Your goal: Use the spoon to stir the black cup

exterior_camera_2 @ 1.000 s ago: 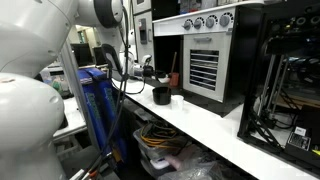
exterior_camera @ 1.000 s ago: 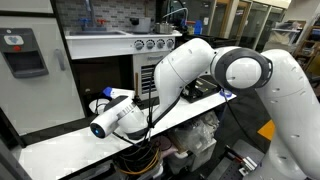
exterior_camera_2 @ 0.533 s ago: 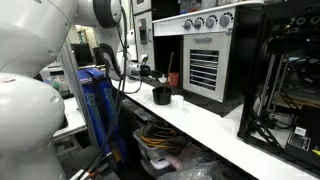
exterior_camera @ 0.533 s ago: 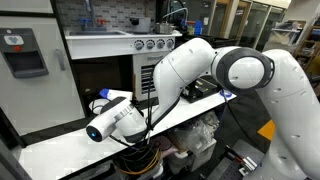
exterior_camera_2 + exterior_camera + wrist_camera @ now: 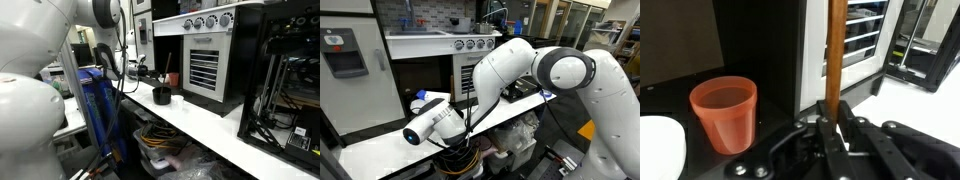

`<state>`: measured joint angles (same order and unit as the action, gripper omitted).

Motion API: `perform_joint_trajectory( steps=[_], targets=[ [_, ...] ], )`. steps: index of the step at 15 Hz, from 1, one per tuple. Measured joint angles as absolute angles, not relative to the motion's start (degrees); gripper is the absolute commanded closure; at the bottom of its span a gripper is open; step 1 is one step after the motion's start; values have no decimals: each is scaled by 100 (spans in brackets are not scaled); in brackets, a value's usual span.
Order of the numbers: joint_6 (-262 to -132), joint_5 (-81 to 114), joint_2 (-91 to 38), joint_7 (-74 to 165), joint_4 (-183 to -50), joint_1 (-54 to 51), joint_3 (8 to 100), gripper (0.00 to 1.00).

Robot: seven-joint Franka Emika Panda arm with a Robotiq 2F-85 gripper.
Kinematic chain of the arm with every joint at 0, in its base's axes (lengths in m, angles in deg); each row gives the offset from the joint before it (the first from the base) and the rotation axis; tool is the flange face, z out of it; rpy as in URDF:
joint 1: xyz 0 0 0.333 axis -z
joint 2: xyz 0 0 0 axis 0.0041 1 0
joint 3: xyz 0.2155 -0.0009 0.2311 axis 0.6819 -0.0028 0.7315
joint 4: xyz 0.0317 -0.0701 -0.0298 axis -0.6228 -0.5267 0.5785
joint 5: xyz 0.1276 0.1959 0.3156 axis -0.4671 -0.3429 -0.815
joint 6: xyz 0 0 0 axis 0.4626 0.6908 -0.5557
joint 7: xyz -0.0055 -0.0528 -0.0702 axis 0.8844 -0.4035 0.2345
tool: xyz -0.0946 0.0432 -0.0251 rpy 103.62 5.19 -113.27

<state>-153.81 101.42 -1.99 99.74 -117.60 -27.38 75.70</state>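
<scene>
In the wrist view my gripper [image 5: 830, 115] is shut on the handle of the light-brown wooden spoon [image 5: 837, 45], which runs straight up out of the frame; its bowl end is out of view. The black cup [image 5: 161, 95] stands on the white counter [image 5: 225, 128] in an exterior view, in front of the white appliance. My gripper [image 5: 138, 72] hovers a little to the left of it and higher. The black cup does not show in the wrist view. In an exterior view the arm [image 5: 500, 70] hides the gripper and the cup.
A small reddish-brown cup [image 5: 725, 110] stands left of the spoon, with a white bowl [image 5: 655, 145] at the lower left edge. A white appliance with slatted front [image 5: 205, 65] stands behind the cup. Tall blue things stand beside the counter.
The arm's forward link has shifted slightly left and down in an exterior view. The gripper has drifted a little leftward from the black cup, still holding the spoon.
</scene>
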Motion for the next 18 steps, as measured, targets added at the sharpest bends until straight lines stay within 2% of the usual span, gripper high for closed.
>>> perform_joint_trajectory(
  steps=[18],
  targets=[
    [-15384,10143,-200,9963,-11777,-2573,7237,97]
  ],
)
